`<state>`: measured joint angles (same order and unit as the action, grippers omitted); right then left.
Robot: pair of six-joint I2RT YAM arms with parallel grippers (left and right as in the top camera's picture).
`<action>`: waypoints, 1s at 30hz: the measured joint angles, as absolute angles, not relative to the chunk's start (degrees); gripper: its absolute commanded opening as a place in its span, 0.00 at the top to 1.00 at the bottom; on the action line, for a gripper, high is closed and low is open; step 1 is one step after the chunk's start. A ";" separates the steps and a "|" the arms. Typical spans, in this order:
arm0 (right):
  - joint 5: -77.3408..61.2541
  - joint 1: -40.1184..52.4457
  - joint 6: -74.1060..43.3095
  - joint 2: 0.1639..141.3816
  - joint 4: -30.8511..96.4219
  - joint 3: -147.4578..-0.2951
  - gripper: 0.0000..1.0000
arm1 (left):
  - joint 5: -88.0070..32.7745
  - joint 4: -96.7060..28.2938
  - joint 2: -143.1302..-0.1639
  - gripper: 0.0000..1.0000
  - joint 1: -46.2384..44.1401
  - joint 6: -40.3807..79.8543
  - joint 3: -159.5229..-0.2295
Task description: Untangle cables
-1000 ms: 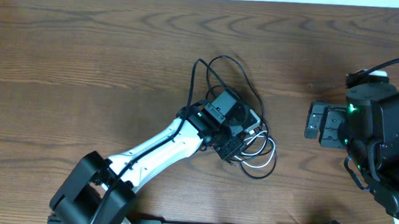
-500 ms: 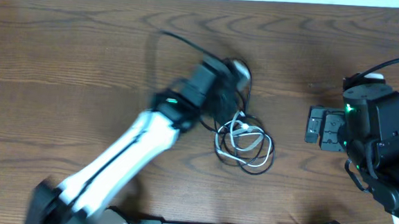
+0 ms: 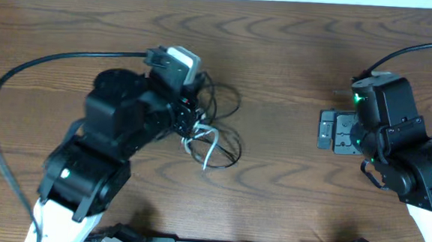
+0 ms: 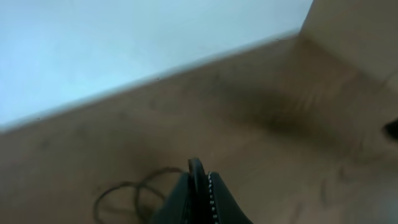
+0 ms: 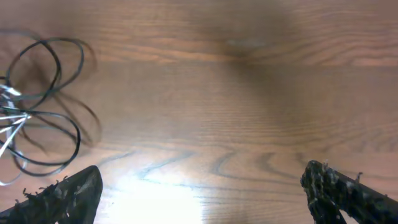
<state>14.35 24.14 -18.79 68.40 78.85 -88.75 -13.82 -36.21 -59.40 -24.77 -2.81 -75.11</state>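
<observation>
Dragged leftward since before: the cables (image 3: 213, 140).
Pressed shut, the left gripper (image 4: 199, 180) apparently tugs a strand loose; right gripper (image 5: 200, 173) spread wide.

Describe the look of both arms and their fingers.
The left arm and right arm have boxy black housings with small green lights on white lower links. A thick black cable trails from each. The fingers are black, rough-edged.
</observation>
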 measured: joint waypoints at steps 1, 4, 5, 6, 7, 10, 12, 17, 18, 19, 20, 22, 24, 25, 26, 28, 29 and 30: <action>13.21 24.14 -17.69 68.40 78.89 -88.75 0.01 | -13.82 -37.41 -60.29 0.92 -24.77 -2.81 -74.94; 9.69 24.14 -14.44 68.40 79.50 -88.75 0.01 | -13.82 -41.23 -64.82 0.92 -24.77 -2.81 -74.74; 8.91 24.14 -13.72 68.40 79.75 -88.75 0.01 | -13.82 -41.50 -66.70 0.92 -24.77 -2.81 -74.72; 7.99 24.14 -12.71 68.40 79.92 -88.75 0.01 | -13.82 -41.60 -68.60 0.92 -24.77 -2.81 -74.67; 6.98 24.14 -11.75 68.40 80.18 -88.75 0.01 | -13.98 -41.58 -70.30 0.87 -24.77 -2.81 -74.65; 2.37 24.14 -6.72 68.40 81.56 -88.75 0.01 | -15.70 -41.54 -75.46 0.54 -24.77 -2.83 -74.65; -1.37 24.14 -3.14 68.47 82.98 -88.75 0.01 | -16.62 -41.41 -77.97 0.51 -24.75 -2.79 -74.52; -7.68 24.16 3.29 69.47 85.65 -88.75 0.01 | -17.06 -40.56 -78.52 0.49 -20.86 1.17 -74.48; -8.27 24.16 3.95 70.00 85.73 -88.75 0.01 | -16.86 -40.62 -77.97 0.49 -18.85 2.76 -74.48; -8.71 24.16 4.45 70.63 85.82 -88.75 0.01 | -16.38 -40.88 -77.08 0.49 -15.38 5.26 -74.50; -8.95 24.16 4.67 70.96 85.82 -88.75 0.01 | -16.14 -41.04 -76.49 0.49 -13.17 6.66 -74.50; -9.74 24.16 5.58 72.01 85.91 -88.75 0.01 | -16.01 -43.59 -74.98 0.49 -6.39 10.85 -74.54; -11.25 24.32 7.27 72.38 86.04 -88.73 0.01 | -15.94 -46.72 -73.97 0.48 0.16 13.26 -74.72; -13.13 24.97 9.10 72.58 86.00 -88.47 0.01 | -15.99 -48.77 -73.76 0.49 2.63 13.87 -74.72; -14.33 25.63 10.17 72.75 85.95 -88.18 0.01 | -15.86 -50.28 -73.63 0.49 4.60 14.39 -74.72; -17.72 28.25 12.67 73.63 84.18 -86.56 0.01 | -15.70 -54.04 -73.60 0.48 9.34 15.25 -74.70; -18.85 29.93 13.04 74.41 81.65 -85.25 0.01 | -15.99 -54.85 -73.63 0.48 10.39 15.20 -74.70; -19.33 31.18 13.06 74.98 79.85 -84.33 0.01 | -16.62 -55.46 -73.60 0.49 10.81 14.81 -74.70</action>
<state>-19.33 31.18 13.06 74.98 79.85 -84.33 -16.62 -55.46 -73.60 10.81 14.81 -74.70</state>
